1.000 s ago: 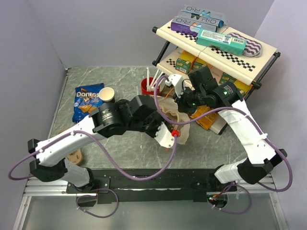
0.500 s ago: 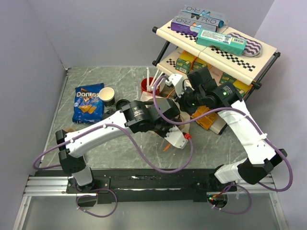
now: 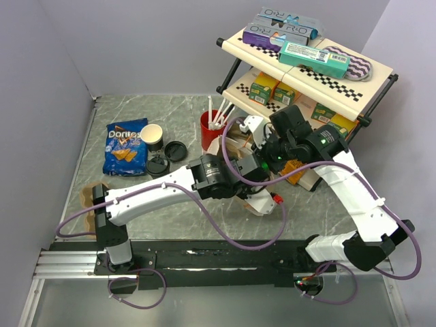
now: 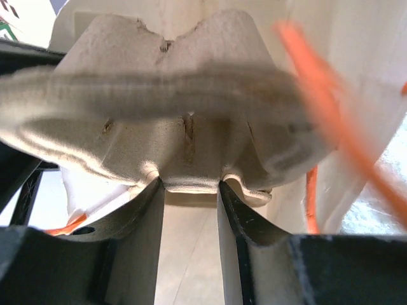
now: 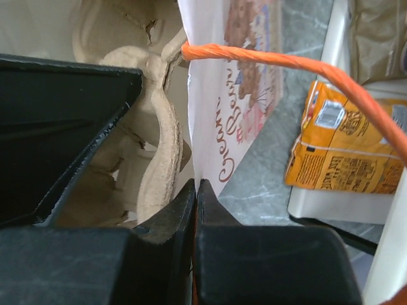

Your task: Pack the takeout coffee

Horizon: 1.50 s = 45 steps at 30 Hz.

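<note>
We see a grey marbled desk (image 3: 177,112), a blue Doritos bag (image 3: 125,146) at its left, a small paper cup (image 3: 152,135) just beside it, two black lids (image 3: 176,150) near, a red cup (image 3: 211,127), a two-tier rack (image 3: 306,71) far right.

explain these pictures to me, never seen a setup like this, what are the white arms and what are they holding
These are two robot arms bolted to the near edge of a table: the left arm and the right arm, each ending in a two-finger hand. The wide picture comes from a fixed camera above and behind them. The two close-ups come from cameras on the wrists, so each shows its own fingers.

The left hand grips a moulded cardboard cup tray that sits inside a white paper bag. The right hand is pinched shut on the bag's wall, below its orange handle.

On the table lie a Doritos bag, the small paper coffee cup, open, with two black lids beside it, and a red cup of white straws. A snack shelf stands at the far right.
</note>
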Tool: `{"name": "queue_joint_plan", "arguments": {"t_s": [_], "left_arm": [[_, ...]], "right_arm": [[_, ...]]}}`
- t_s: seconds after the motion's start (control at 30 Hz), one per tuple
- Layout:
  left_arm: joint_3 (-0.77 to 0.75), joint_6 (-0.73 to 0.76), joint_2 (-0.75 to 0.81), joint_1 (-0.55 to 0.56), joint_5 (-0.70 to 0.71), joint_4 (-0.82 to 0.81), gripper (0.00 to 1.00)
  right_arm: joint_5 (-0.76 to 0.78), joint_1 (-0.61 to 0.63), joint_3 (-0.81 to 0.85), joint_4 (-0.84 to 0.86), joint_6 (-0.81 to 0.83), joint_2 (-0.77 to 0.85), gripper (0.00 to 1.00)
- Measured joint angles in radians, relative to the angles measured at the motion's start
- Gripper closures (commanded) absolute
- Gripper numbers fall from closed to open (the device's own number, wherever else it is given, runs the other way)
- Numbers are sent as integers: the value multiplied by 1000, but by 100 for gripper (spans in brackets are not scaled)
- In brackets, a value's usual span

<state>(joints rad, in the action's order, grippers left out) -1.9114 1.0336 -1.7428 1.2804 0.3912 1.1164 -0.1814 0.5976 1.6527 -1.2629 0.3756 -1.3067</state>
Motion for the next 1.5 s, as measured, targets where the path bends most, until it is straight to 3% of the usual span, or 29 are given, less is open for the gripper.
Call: {"name": "queue_joint_plan", "arguments": {"t_s": [0.4,0.67,0.9,1.5], "left_arm": [[-50,-31,-82,10,44,51,99],[95,-8,52,-36,55,-15,99],[14,-3,64,-59,52,-21,99],[63,-31,106,-70,-31,-101,99]], "right_arm": [[13,0,-23,-5,-16,14,100],[-5,0,-38,-8,-15,24,100],[-15,-12,-68,2,-17,32,100],[-63,-55,-74,-10,-19,20,100]]}}
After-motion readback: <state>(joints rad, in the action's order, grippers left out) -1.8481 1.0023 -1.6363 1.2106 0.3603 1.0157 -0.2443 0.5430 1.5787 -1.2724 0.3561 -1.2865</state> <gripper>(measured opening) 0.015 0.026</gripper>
